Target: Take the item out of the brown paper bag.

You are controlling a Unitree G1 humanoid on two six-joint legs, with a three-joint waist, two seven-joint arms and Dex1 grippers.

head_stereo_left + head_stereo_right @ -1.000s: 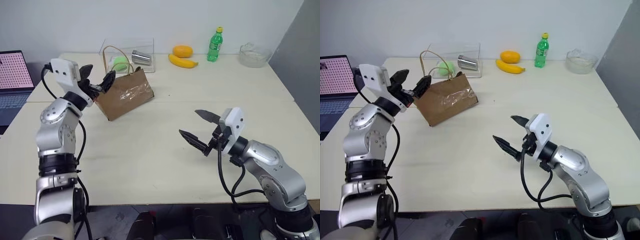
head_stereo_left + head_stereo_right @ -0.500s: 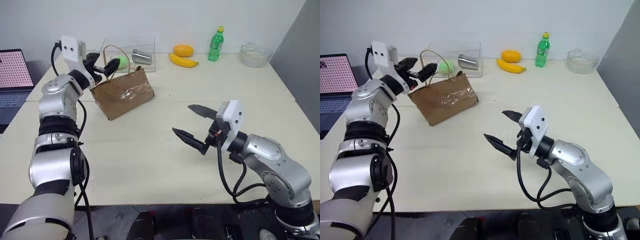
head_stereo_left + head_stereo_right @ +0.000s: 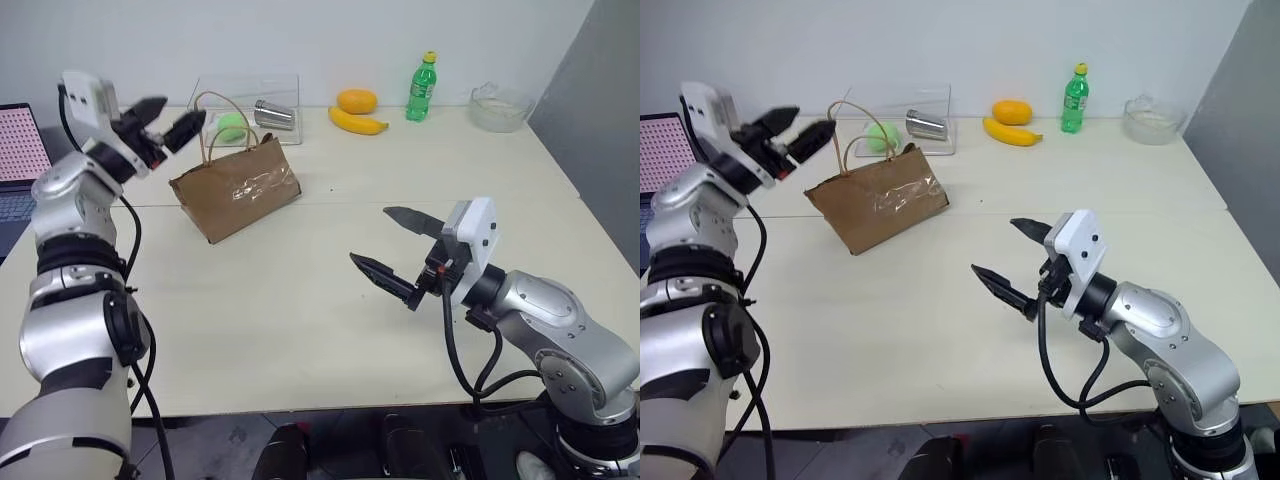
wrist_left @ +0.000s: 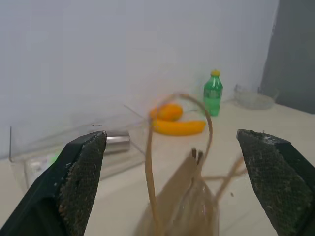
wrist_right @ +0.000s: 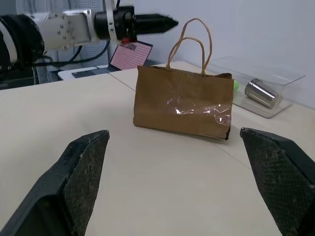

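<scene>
Looking through head camera, you see brown paper bag [image 3: 236, 190] upright on worktop [image 3: 300, 320], loop handles up, shiny mark on near side. Your left tool [image 3: 168, 118] hangs just left of handles, fingers wide apart, empty. Your right tool [image 3: 397, 252] hovers well apart, nearer you, spread wide, empty. Left wrist view: handle loop between fingers, untouched. Right wrist view: bag ahead on worktop. Item itself can be seen.
</scene>
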